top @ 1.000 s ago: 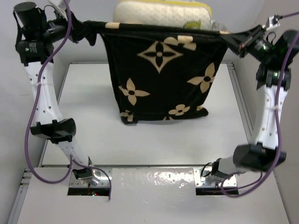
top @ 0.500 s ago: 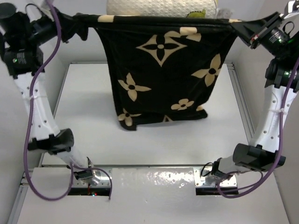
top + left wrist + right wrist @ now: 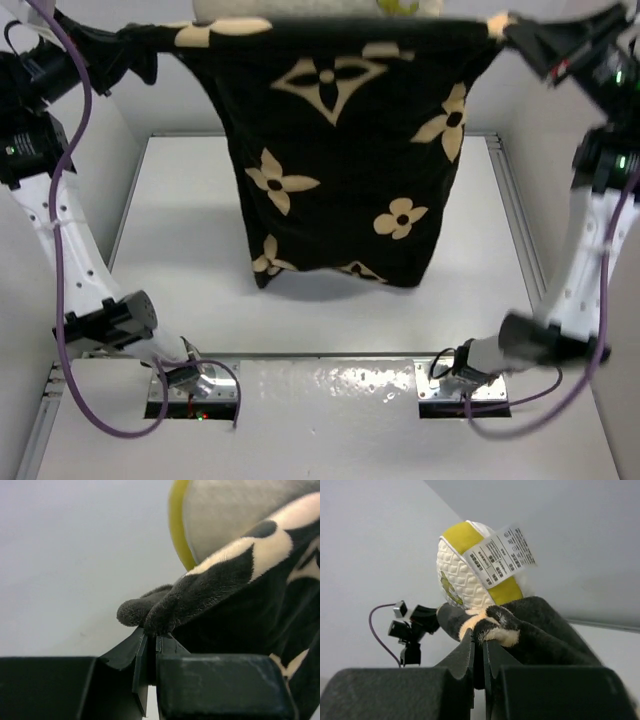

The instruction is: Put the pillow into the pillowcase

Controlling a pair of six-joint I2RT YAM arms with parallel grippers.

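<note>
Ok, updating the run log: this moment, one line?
left claw, right claw: shut on case | case: hangs between them | pillow: top pokes out

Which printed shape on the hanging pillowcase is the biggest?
The beige pointed star near the top middle of the pillowcase, with a dark flower inside. The rounded four-petal flowers elsewhere are all smaller.

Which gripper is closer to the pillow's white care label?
Right. The care label hangs on the pillow end just beyond the right gripper, which pinches the pillowcase there. The left gripper grips the opposite corner, at the pillow's other end.
</note>
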